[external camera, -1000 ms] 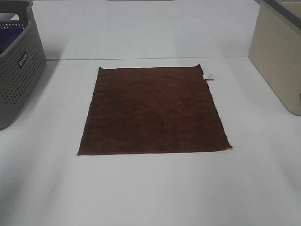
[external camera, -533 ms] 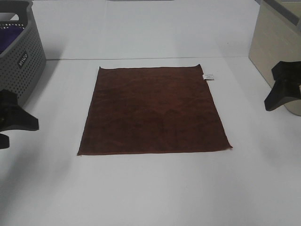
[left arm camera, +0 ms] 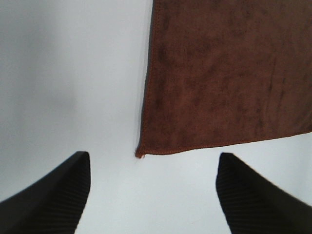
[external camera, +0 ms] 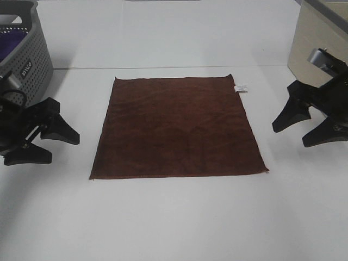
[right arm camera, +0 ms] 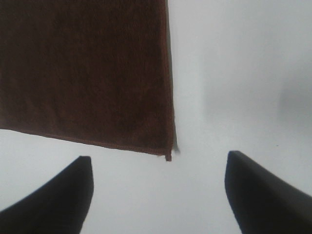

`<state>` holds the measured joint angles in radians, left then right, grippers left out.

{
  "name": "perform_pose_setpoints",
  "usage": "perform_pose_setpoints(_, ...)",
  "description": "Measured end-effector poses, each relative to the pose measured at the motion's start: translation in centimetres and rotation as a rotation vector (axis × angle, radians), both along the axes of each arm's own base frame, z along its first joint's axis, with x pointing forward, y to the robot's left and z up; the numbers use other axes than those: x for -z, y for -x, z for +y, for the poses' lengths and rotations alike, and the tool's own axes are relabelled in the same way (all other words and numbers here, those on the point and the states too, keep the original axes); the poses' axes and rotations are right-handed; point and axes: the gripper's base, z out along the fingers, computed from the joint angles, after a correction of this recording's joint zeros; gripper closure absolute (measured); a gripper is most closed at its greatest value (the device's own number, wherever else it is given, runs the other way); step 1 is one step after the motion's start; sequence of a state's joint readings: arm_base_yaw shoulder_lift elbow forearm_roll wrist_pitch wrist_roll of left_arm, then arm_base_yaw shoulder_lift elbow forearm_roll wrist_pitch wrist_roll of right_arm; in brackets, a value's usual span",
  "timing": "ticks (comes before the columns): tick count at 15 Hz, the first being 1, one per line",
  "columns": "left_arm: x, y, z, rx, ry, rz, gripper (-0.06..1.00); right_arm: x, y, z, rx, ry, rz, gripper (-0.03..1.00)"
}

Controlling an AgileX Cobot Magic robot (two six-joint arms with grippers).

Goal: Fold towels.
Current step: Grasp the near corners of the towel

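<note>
The towel [external camera: 179, 128] is a dark reddish-brown square lying flat on the white table [external camera: 174, 217], with a small white tag [external camera: 241, 88] at its far right corner. My left gripper [external camera: 62, 148] hovers open just left of the towel's near left corner. My right gripper [external camera: 291, 136] hovers open to the right of the towel's right edge. In the left wrist view the towel [left arm camera: 224, 73] shows its corner between the spread fingers [left arm camera: 53, 195] of the left gripper [left arm camera: 153, 163]. In the right wrist view the towel [right arm camera: 83, 68] ends in a corner just ahead of the right gripper [right arm camera: 158, 163]. Both hold nothing.
A grey perforated basket [external camera: 24, 76] with purple cloth [external camera: 11, 41] inside stands at the far left, behind my left arm. A beige box [external camera: 321, 60] stands at the far right, close behind my right arm.
Both arms have come into the high view from the sides and moved inward toward the towel. The towel has not moved.
</note>
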<state>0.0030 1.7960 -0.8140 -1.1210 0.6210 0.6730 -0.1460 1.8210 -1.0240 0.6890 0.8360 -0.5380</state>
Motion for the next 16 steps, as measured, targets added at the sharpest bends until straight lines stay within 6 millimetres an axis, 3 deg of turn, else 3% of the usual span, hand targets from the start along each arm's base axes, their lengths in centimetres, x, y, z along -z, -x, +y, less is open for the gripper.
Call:
perform_pose_setpoints(3, 1.9, -1.6, -0.3, 0.031, 0.028, 0.041, 0.25, 1.5, -0.5, -2.1, 0.026, -0.083, -0.022, 0.26)
perform_pose_setpoints(7, 3.9, -2.9, -0.7, 0.014, 0.1, 0.062, 0.25, 4.2, -1.2, -1.8, -0.043, -0.126, 0.015, 0.25)
perform_pose_setpoints(10, 4.6, -3.1, -1.4, 0.018, 0.122, 0.038, 0.25, 5.2, -2.5, -1.6, -0.048, -0.163, 0.032, 0.25)
perform_pose_setpoints(12, 5.3, -3.1, -2.4, 0.026, 0.141, 0.045, 0.25, 6.2, -2.7, -0.4, -0.083, -0.163, 0.056, 0.25)
perform_pose_setpoints(16, 5.8, -4.1, -4.5, 0.06, 0.179, 0.033, 0.25, 7.2, -3.5, 4.0, -0.156, -0.179, 0.059, 0.25)
